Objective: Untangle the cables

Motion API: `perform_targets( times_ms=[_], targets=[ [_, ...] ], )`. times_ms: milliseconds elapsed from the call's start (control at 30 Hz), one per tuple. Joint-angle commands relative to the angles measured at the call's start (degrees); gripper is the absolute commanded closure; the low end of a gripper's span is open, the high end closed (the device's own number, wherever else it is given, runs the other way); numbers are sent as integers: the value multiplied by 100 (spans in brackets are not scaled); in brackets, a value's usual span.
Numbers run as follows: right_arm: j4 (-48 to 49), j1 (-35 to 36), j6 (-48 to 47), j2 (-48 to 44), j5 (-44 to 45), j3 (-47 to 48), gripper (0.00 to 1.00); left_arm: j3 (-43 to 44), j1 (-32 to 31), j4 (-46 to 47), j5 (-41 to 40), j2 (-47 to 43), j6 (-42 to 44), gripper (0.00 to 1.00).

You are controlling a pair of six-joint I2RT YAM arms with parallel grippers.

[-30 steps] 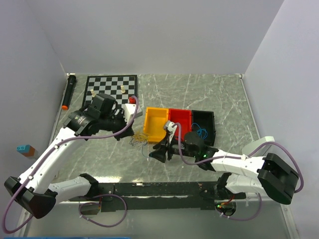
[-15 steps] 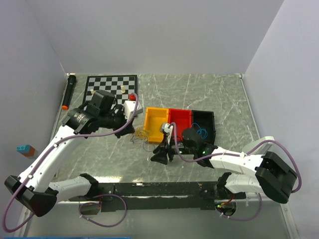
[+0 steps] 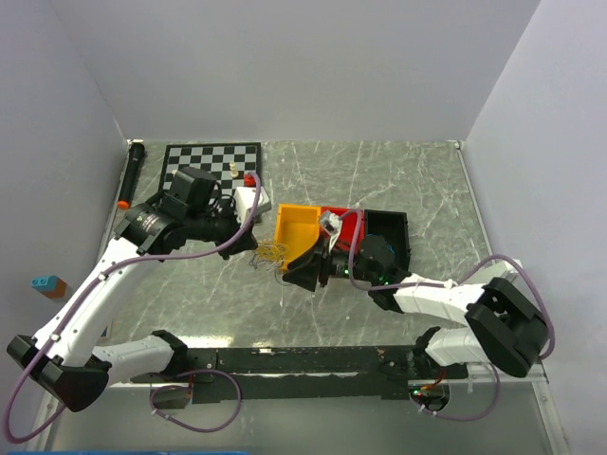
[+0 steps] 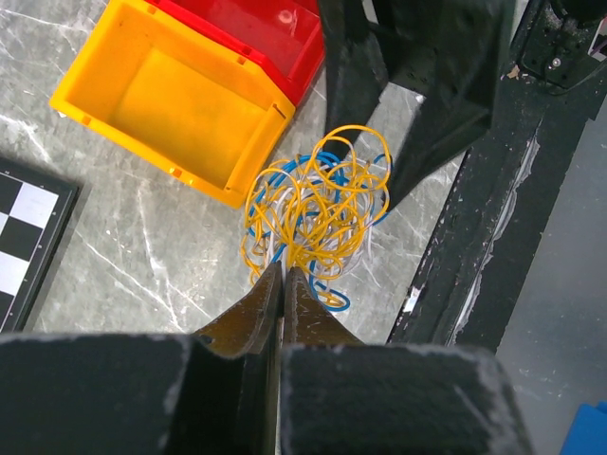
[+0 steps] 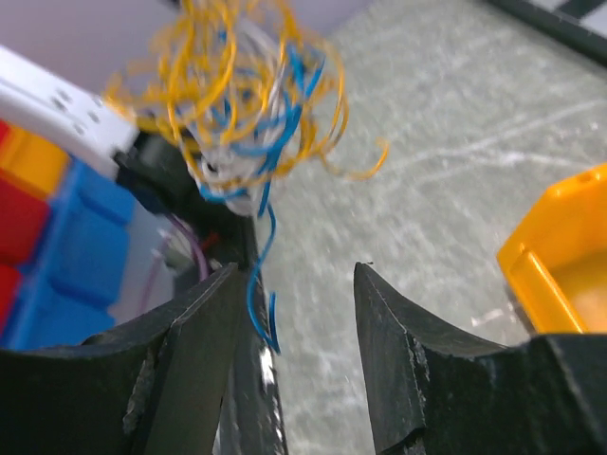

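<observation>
Left wrist view: my left gripper [image 4: 283, 277] pinches the cables [image 4: 318, 213] tight, with the bunch just beside the yellow bin [image 4: 171, 104]. Right gripper [image 5: 294, 284] is about half open, facing the tangle. Separating step, I judge; next, nip one loose strand and draw apart gently.

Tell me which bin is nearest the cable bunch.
The yellow bin, at the left end of the row: the cables are beside its near corner, with the red bin and black bin farther right.
</observation>
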Motion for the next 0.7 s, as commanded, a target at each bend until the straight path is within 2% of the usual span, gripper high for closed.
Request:
perform_targets(
  times_ms=[0,233,333,567,667],
  targets=[
    [1960,-181,1192,407,-559,-36,42,130,-5,126,166,-57,-84,95],
    [2225,-208,1527,865,-823,122,55,156,-5,134,139,-74,-101,96],
    [2181,-225,1483,822,-806,35,57,112,-5,152,122,-92,-101,96],
    [1926,-217,1307,813,-779,218,51,147,-5,187,157,-48,-154,95],
    [1917,-199,1298,944,-806,394,42,182,-5,178,157,-39,-154,95]
  ],
)
